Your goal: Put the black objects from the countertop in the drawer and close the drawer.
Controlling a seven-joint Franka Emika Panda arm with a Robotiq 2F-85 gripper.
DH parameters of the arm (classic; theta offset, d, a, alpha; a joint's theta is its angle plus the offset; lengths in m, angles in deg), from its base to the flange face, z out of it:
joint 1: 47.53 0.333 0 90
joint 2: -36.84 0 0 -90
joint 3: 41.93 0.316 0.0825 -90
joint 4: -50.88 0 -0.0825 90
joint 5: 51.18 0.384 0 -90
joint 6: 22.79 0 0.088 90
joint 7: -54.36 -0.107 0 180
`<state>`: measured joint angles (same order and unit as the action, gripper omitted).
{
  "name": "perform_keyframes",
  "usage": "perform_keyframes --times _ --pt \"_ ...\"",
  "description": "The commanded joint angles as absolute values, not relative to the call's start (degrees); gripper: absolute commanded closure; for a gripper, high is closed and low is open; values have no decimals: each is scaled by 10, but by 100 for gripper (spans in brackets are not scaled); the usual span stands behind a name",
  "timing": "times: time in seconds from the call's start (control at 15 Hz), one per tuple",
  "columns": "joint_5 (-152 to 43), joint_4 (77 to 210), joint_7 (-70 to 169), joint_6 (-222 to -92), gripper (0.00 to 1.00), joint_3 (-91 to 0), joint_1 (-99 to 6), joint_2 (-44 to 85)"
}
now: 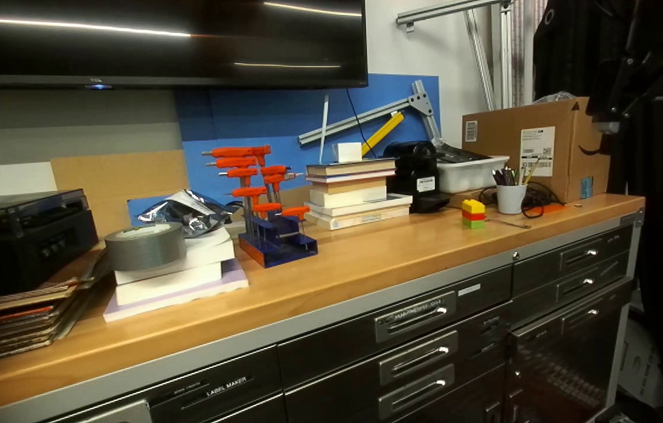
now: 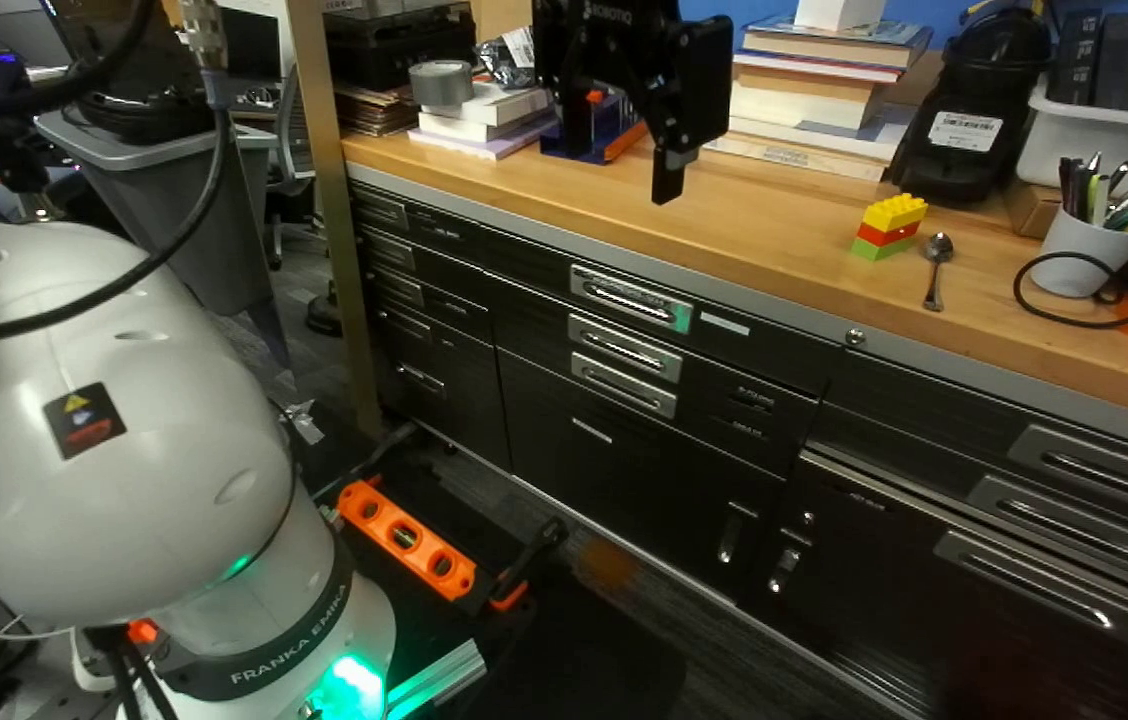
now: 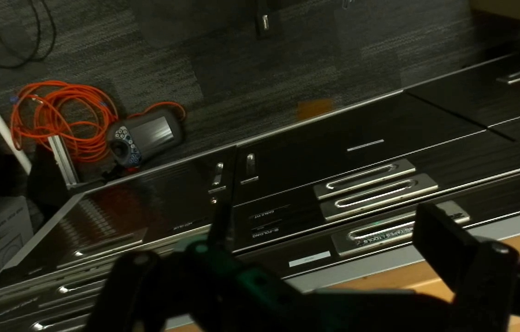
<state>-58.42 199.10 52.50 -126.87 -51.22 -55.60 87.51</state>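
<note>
The two small matte-black objects do not show in any view; they are hidden or out of view. The light wooden countertop (image 1: pixel 367 249) also shows in an exterior view (image 2: pixel 764 235). The wide dark-grey drawer (image 1: pixel 331 346) under its middle is shut, with a silver bar handle; it also shows in the wrist view (image 3: pixel 509 196). Its inside is hidden. My gripper (image 2: pixel 624 155) hangs in front of and above the countertop. In the wrist view the gripper (image 3: pixel 333 230) has its fingers wide apart with nothing between them, the drawer front behind.
A yellow, red and green block (image 2: pixel 889 228), a spoon (image 2: pixel 936 270) and a pen cup (image 2: pixel 1084 250) stand on the right part. A book stack (image 1: pixel 355 197), black device (image 1: pixel 417 176), tool holder (image 1: pixel 278 244) and tape roll (image 1: pixel 144 245) stand behind and left.
</note>
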Motion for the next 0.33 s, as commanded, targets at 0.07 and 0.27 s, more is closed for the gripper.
perform_keyframes --times 0.07,0.27 --pt "-579 1990 529 -1269 0 -507 -563 874" --pt "-579 1990 529 -1270 0 -507 -563 874"
